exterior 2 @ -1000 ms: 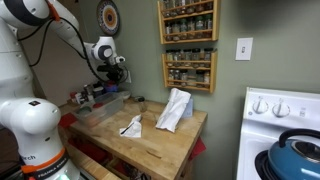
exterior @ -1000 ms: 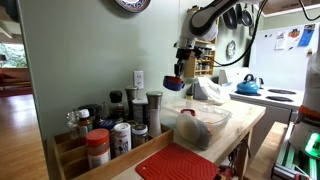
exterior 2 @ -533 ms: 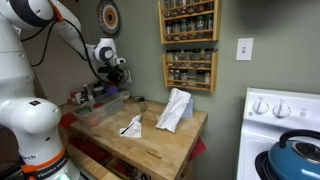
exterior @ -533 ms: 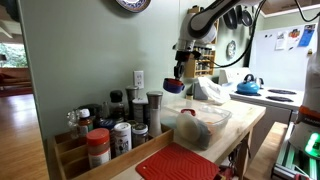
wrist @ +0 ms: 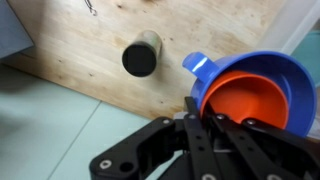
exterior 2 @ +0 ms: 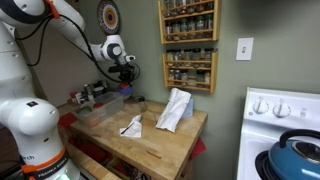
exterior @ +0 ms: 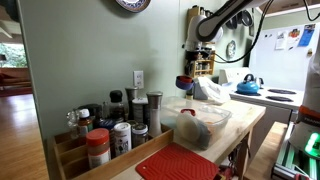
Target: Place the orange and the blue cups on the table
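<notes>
In the wrist view the blue cup [wrist: 203, 64] has the orange cup [wrist: 258, 102] nested inside it. My gripper [wrist: 203, 113] is shut on their near rim and holds them above the pale wooden table [wrist: 215, 22]. In both exterior views the gripper [exterior: 186, 74] [exterior 2: 126, 80] hangs in the air over the table [exterior: 247, 120] [exterior 2: 165, 142] with the blue cup [exterior: 184, 83] [exterior 2: 126, 88] below it. The orange cup shows inside it in those views.
A small dark cylinder [wrist: 141, 57] stands on the table under the gripper. A clear bowl [exterior: 205, 120], a red ribbed mat [exterior: 180, 163], spice jars [exterior: 110, 130] and a blue kettle [exterior: 249, 85] are nearby. White cloths [exterior 2: 175, 108] [exterior 2: 131, 126] lie on the table.
My gripper has moved sideways over the table, away from the wall side, with the nested cups still held.
</notes>
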Action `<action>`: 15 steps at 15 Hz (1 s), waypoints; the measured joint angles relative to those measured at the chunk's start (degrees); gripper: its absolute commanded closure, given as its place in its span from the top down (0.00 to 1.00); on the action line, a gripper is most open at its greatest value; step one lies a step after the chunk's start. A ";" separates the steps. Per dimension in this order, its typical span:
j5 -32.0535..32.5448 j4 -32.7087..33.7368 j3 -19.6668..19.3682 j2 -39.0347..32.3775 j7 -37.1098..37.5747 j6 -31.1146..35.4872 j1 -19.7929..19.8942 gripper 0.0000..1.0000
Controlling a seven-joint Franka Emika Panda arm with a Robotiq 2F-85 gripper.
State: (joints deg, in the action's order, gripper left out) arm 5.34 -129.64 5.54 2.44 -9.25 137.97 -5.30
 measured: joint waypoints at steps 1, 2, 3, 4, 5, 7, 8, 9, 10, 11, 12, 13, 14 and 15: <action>1.24 -1.15 -0.42 0.18 -0.04 -0.14 0.45 0.02; 2.14 -2.40 -0.71 0.23 -0.04 -0.29 0.81 0.02; 2.89 -3.73 -0.93 0.22 -0.04 -0.39 0.99 0.02; 3.84 -5.07 -1.05 0.19 0.19 -0.49 1.10 0.02; 4.70 -6.42 -1.10 0.13 0.36 -0.51 1.20 0.02; 5.50 -8.79 -1.10 0.01 0.45 -0.52 1.26 0.02; 5.69 -9.75 -1.07 -0.11 0.61 -0.51 1.24 0.02; 5.73 -10.58 -1.02 -0.29 0.78 -0.50 1.22 0.02; 5.81 -11.16 -0.98 -0.54 1.09 -0.35 1.21 0.02; 5.99 -11.72 -0.95 -0.84 1.49 -0.02 1.21 0.02; 6.03 -12.11 -0.95 -1.21 1.89 0.38 1.21 0.02; 6.03 -12.37 -0.95 -1.63 2.47 1.07 1.21 0.02; 6.06 -12.62 -0.96 -2.17 3.28 2.37 1.21 0.02; 6.09 -12.86 -0.98 -2.75 4.10 3.95 1.22 0.02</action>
State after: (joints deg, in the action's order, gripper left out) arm 11.42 -142.50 4.56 -0.31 -5.14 141.92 -4.07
